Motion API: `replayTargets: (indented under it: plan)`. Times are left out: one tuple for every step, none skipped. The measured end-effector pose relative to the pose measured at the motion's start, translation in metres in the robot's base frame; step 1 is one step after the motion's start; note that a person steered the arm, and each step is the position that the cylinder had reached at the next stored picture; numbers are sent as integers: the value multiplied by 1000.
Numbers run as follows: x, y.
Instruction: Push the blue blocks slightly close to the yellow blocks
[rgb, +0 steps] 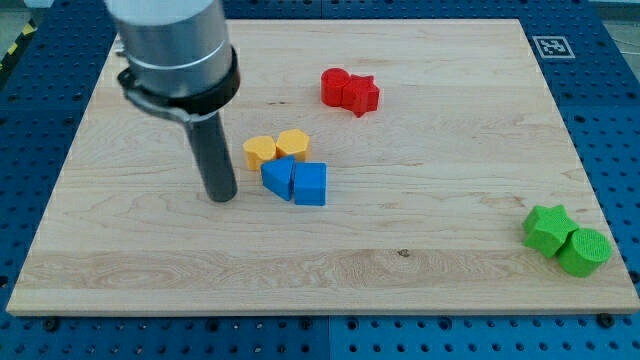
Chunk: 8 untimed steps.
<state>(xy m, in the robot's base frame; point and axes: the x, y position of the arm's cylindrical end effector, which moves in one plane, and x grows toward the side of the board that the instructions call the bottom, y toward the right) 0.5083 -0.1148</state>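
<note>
Tip: you see my tip (221, 197) on the wooden board (430, 250), at 9 o'clock of the blue blocks, close but apart
Pincer: you see only a rod, so nothing clenches or grasps
Blue blocks: the blue triangular block (279, 177) and the blue cube (310, 184) touch
Yellow blocks: the yellow rounded block (260, 151) and the yellow hexagonal block (293, 144) sit at 12 o'clock, touching the blue ones
Others: red blocks (350, 91) at 1 o'clock, green blocks (566, 240) at 4 o'clock

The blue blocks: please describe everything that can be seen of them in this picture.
The two blue blocks sit a little left of the board's middle, pressed side by side as one cluster. They look like solid matte plastic: the left one is wedge-like with slanted faces, the right one nearly cubic. Their top edges touch the two yellow blocks directly above them in the view. My tip stands just to their left, with a narrow gap, apparently not touching.
</note>
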Motion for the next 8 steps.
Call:
replayTargets:
  plan:
    - [10, 11]
    - [15, 32]
    - [13, 50]
    - [-4, 54]
    - [-10, 54]
    - [2, 59]
    - [36, 62]
    - [39, 97]
